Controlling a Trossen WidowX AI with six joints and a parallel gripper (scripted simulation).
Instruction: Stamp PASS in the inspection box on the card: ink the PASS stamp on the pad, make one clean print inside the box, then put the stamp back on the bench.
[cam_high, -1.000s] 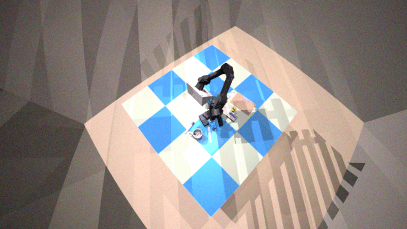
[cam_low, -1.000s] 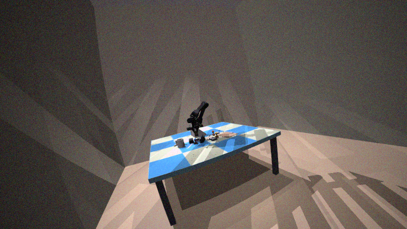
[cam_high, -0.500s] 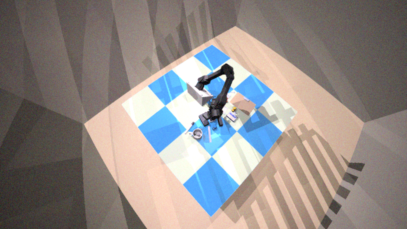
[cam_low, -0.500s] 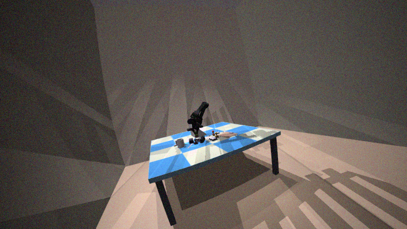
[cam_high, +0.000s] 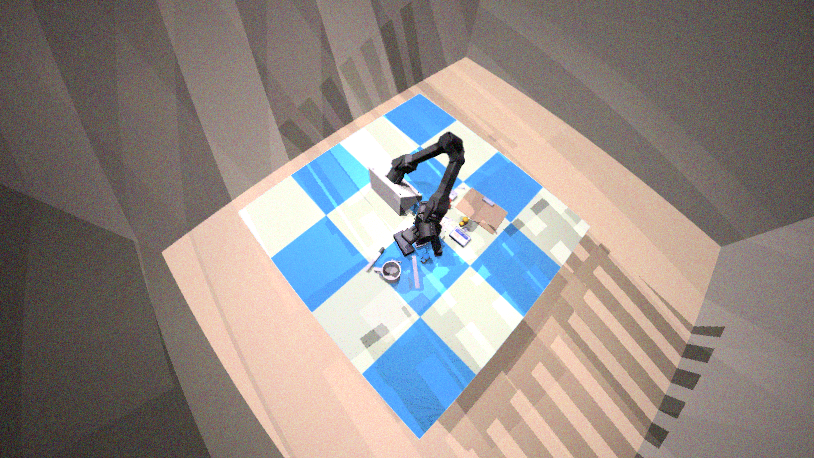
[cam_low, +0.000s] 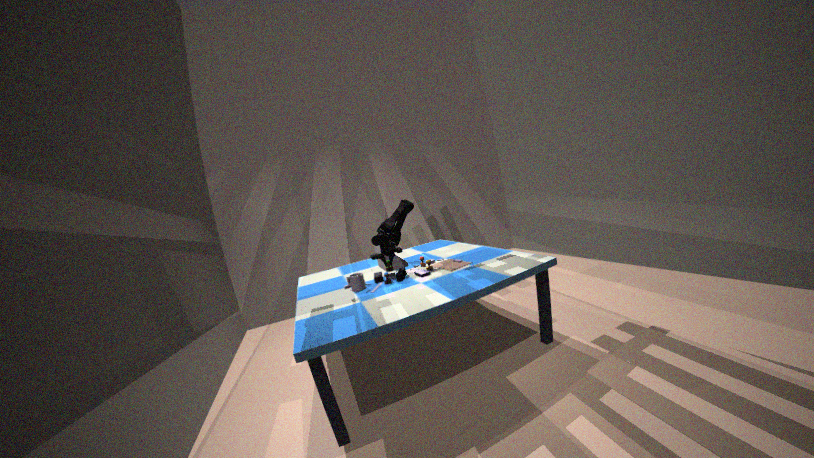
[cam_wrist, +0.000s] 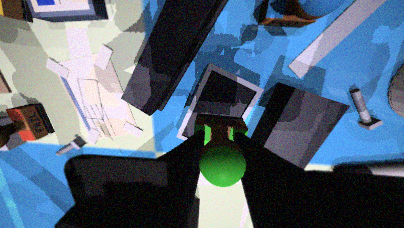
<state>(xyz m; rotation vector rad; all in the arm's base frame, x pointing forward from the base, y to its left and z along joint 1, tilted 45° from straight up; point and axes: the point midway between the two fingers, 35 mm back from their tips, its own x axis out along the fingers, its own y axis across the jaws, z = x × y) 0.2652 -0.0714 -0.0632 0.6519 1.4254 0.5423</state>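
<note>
My gripper (cam_wrist: 219, 136) (cam_low: 389, 267) is shut on the green-knobbed stamp (cam_wrist: 223, 166), which is held upright. Its dark body covers the near part of an open ink pad (cam_wrist: 227, 92), a dark pad in a pale grey frame. Whether the stamp touches the pad cannot be told. Its printing face and label are hidden. The white card (cam_wrist: 107, 80) lies taped at its corners to the left in the wrist view, with a thin outlined box and a blue line on it. I see no clear stamp print in the box.
A long dark block (cam_wrist: 170, 55) and a grey-black block (cam_wrist: 307, 125) flank the pad. A blue-labelled stamp pad tin (cam_high: 459, 236) (cam_low: 421, 273), a brown board (cam_high: 481, 209), a mug (cam_high: 391, 270) (cam_low: 355, 282), a pale strip (cam_wrist: 335, 37) (cam_high: 416, 273), a bolt (cam_wrist: 361, 106) and a red-orange stamp (cam_wrist: 31, 123) lie around.
</note>
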